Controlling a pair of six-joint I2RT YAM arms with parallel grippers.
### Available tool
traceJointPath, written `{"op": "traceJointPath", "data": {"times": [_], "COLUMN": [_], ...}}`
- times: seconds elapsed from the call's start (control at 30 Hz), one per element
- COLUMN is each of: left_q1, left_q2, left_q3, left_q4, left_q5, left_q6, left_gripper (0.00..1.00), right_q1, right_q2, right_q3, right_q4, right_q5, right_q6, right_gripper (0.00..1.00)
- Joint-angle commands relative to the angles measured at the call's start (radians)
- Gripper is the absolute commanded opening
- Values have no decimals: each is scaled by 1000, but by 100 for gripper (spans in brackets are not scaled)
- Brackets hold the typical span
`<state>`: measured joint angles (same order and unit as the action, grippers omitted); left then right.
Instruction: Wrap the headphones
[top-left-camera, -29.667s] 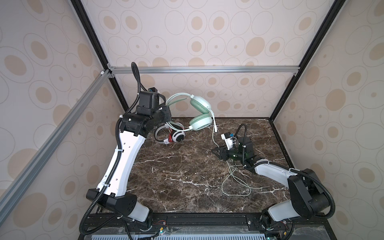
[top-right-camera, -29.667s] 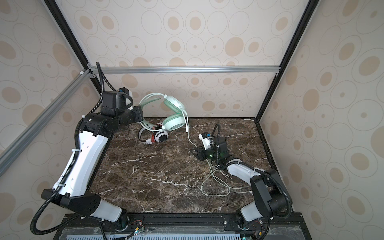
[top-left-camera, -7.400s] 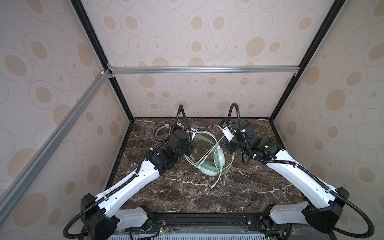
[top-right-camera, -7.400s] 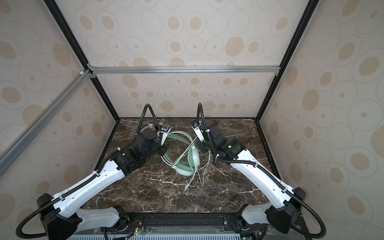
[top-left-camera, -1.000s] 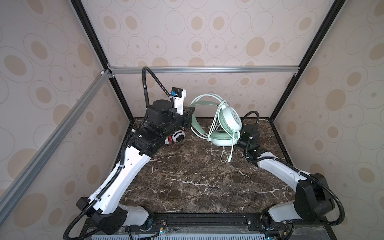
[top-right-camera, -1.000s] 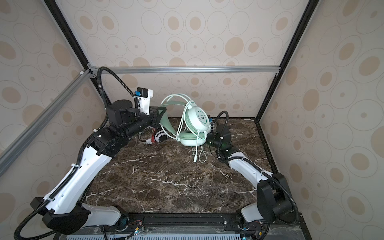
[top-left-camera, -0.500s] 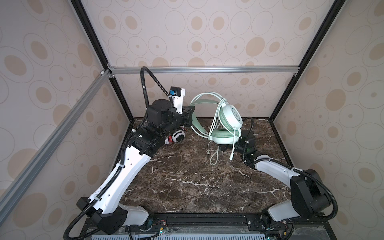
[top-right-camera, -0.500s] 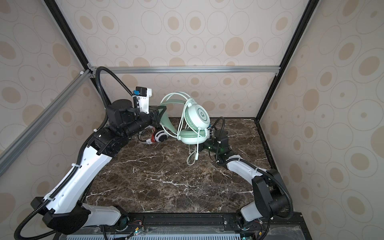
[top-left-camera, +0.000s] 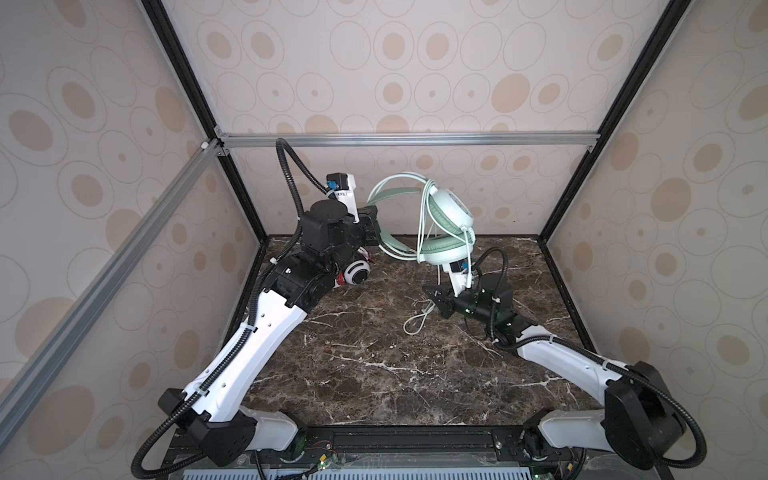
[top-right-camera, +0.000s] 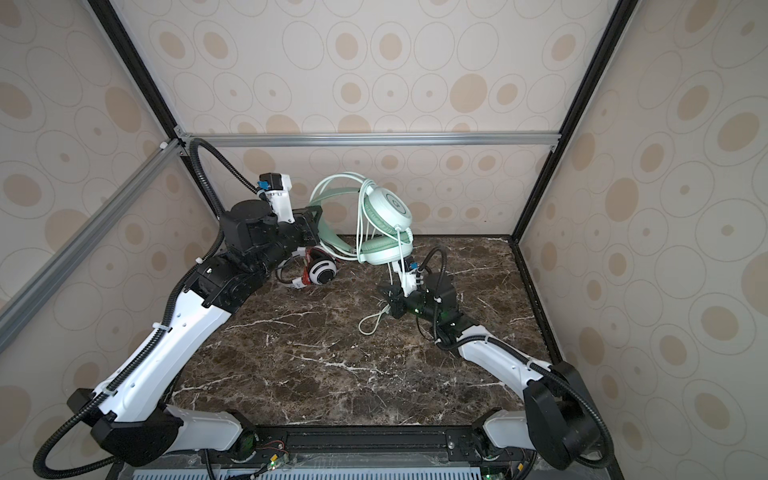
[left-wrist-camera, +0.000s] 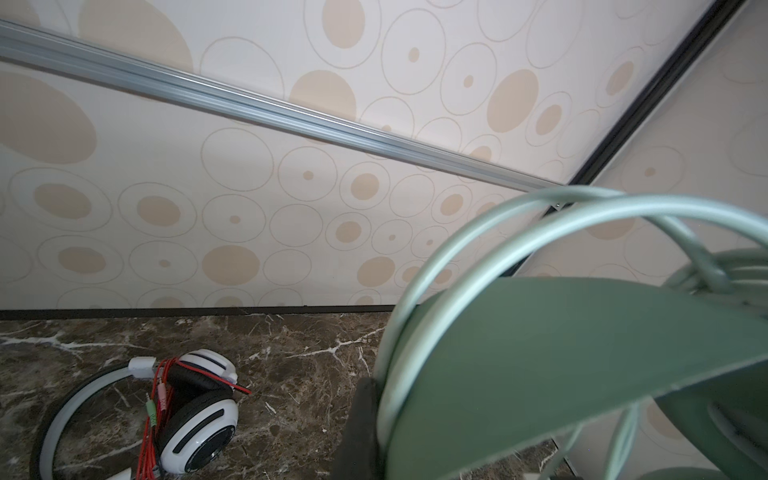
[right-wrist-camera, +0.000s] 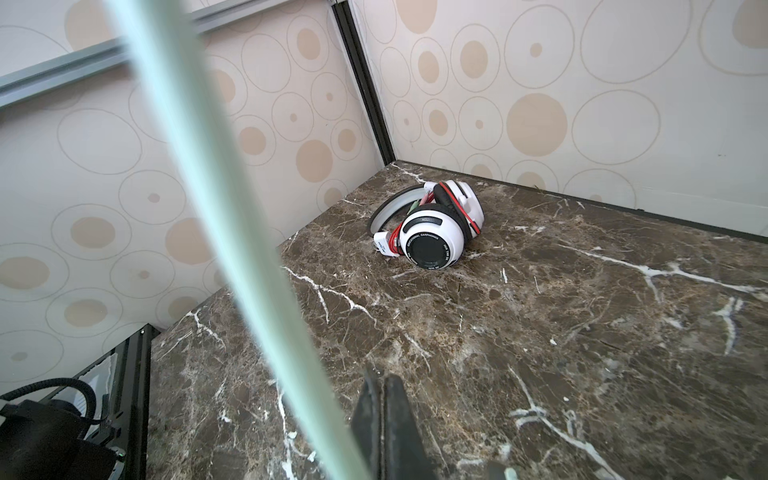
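Note:
My left gripper (top-left-camera: 376, 226) is raised at the back and shut on the headband (left-wrist-camera: 540, 365) of the mint-green headphones (top-left-camera: 449, 212), which hang in the air with pale green cable wound round the ear cups. More cable drops past my right wrist to a loop (top-left-camera: 415, 324) lying on the table. My right gripper (top-left-camera: 432, 297) is low over the marble, its jaws pressed flush together (right-wrist-camera: 380, 386). The blurred cable (right-wrist-camera: 249, 257) runs beside them, and I see nothing between them. The white headphones (top-left-camera: 355, 272) with red cable lie at the back left (right-wrist-camera: 432, 232).
A dark marble table (top-left-camera: 374, 374) sits inside patterned walls with black corner posts. An aluminium rail (top-left-camera: 415, 139) crosses the back wall above the arms. The white headset lies close under my left arm's wrist.
My right gripper has shifted slightly left at nearly the same height and closed its jaws. The cable's loose end now lies as a loop on the marble. The left arm has carried the headphones a little left and up.

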<state>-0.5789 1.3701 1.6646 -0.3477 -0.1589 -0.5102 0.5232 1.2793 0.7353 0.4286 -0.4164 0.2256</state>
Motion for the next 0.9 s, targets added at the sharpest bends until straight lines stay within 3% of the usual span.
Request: {"op": "traceJointPath", "data": {"times": [0.0, 0.43, 0.87], "left_q1": [10, 20, 22], "left_q2": [19, 92, 100], "left_q3": [112, 107, 51], "left_q4": [111, 92, 152], "left_q5": [-131, -242, -171], "left_q6": [-165, -283, -386], "left_gripper": [0, 0, 0], "right_q1": [28, 268, 334], "right_q2": [-56, -284, -171], "right_q3": [-57, -74, -55], "right_q4": [-111, -357, -405], "right_q5": [58, 299, 426], "right_q6": [-9, -64, -91], "right_gripper": [0, 0, 0]}}
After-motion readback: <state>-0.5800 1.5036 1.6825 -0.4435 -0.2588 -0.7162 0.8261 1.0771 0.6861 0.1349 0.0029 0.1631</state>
